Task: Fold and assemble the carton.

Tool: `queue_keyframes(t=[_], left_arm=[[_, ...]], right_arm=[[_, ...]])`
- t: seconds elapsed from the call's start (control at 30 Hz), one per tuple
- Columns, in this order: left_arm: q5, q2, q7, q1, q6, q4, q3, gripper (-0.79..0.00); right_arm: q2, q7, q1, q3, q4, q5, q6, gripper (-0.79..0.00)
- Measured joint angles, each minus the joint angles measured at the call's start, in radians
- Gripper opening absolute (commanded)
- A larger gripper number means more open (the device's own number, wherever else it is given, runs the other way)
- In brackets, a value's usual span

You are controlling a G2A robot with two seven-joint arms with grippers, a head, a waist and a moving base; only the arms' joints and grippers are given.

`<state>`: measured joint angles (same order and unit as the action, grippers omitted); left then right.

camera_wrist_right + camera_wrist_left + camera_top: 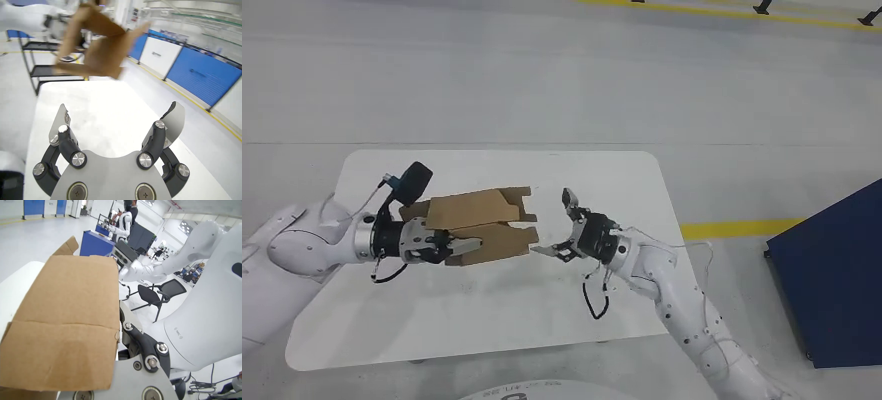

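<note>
— Which step is judged to be in hand?

— The opening-out, most likely. The carton [477, 210] is clamped at one end by the left gripper [447, 243] and is held in the air over the middle of the table [542, 310], clear of the surface. It is seen only partly spread, with its flaps loose, so no fold is taken as finished.

— And the other hand?

— The right gripper [557, 225] is spread wide, with nothing held. It is placed just beside the carton's flapped end, on the side of the table's right edge.

— How is the carton laid?

— Its long axis is run roughly from the left edge toward the right edge, slightly skewed. The flapped end is pointed at the right gripper.

— What is called for next?

— A flap or free panel would probably have to be taken edge-on by the wide fingers, with the board braced from the other end.
</note>
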<state>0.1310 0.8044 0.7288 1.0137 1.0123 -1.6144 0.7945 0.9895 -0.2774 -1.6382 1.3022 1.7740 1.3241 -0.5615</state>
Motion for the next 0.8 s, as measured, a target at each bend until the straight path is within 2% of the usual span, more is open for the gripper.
queue_keyframes(t=[0.03, 0.1, 0.2, 0.43, 0.63, 0.8], left_arm=[[0.028, -0.003, 0.034, -0.001, 0.000, 0.007, 0.002, -0.785], [0.067, -0.005, 0.075, -0.002, 0.000, 0.018, 0.006, -0.785], [0.064, -0.013, 0.081, -0.005, 0.000, 0.015, -0.015, -0.785], [0.022, -0.044, 0.079, -0.053, 0.000, -0.006, -0.125, -0.785], [0.056, -0.056, 0.079, -0.106, 0.000, 0.011, -0.182, -0.785], [0.076, -0.059, 0.079, -0.127, 0.000, 0.015, -0.198, -0.785]], right_arm=[[0.003, 0.033, 0.016, -0.006, -0.011, -0.032, 0.028, 0.000], [0.007, 0.066, 0.046, -0.009, -0.040, -0.084, 0.012, 0.000], [0.015, 0.116, 0.089, -0.022, -0.078, -0.143, 0.022, 0.000], [0.031, 0.131, 0.161, -0.074, -0.131, -0.194, 0.018, 0.000], [0.034, 0.115, 0.187, -0.102, -0.146, -0.198, -0.101, 0.000], [0.035, 0.117, 0.208, -0.121, -0.156, -0.199, -0.193, 0.000]])
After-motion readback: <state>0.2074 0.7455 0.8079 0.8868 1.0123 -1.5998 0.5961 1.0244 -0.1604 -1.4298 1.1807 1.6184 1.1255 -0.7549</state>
